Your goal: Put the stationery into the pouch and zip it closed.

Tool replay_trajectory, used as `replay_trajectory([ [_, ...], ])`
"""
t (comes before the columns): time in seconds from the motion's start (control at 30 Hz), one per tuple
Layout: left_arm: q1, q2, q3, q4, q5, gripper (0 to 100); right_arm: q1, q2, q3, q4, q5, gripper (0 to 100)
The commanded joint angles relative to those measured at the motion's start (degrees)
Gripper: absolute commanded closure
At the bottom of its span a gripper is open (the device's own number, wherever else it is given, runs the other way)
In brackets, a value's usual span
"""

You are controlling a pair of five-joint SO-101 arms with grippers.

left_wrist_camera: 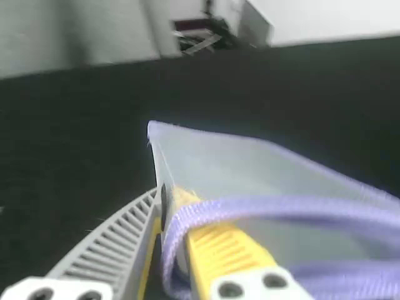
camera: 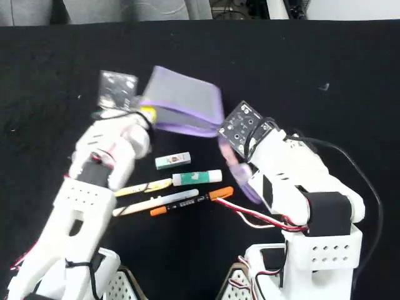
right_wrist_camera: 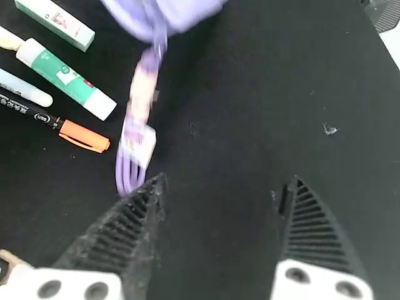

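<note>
Pouch (camera: 187, 100) tilted up, left pincer (left_wrist_camera: 165, 206) clamped on its edge; right pincer (right_wrist_camera: 222, 187) apart, holding nothing.

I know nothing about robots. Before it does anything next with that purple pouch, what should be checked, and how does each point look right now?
1. Left hand gripping the pouch: ok, it is shut on the pouch's edge and holds it off the table.
2. Right hand free to help: ok, open and holding nothing.
3. Pouch unzipped for loading: cannot tell.
4. Stationery inside: not ok. The glue stick, marker, pens and small box lie on the table.
5. Dangling strap clear of the right hand: cannot tell, it hangs close to one finger.
</note>
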Motion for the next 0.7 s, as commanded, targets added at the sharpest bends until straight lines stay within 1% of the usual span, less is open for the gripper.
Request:
replay_trajectory([
  [0.0,-6.46,-2.46,-14.55,10.11,0.44,97,-0.7,-0.92,-4.88,0.35,-1.49,71.7],
  [0.07,-10.42,-2.46,-19.12,14.33,0.44,97,-0.79,-0.66,-5.76,0.7,-3.52,71.7],
  [0.17,-16.92,-2.46,-24.04,18.9,0.44,97,-0.88,-0.57,-5.67,0.53,-4.13,71.8],
  [0.3,-24.92,-2.46,-25.71,22.42,0.44,97,-1.32,-0.57,-4.44,0.35,-4.13,71.9],
  [0.37,-28.0,-2.46,-25.63,24.26,0.44,97,-4.31,-0.57,-2.33,-0.53,-4.4,71.9],
  [0.53,-32.84,-2.46,-25.54,29.54,0.44,97,-10.55,-0.57,4.0,-5.01,-4.66,71.9],
  [0.67,-35.82,-2.46,-24.75,30.59,0.35,97,-14.07,-0.48,7.96,-9.23,-7.3,71.9],
])
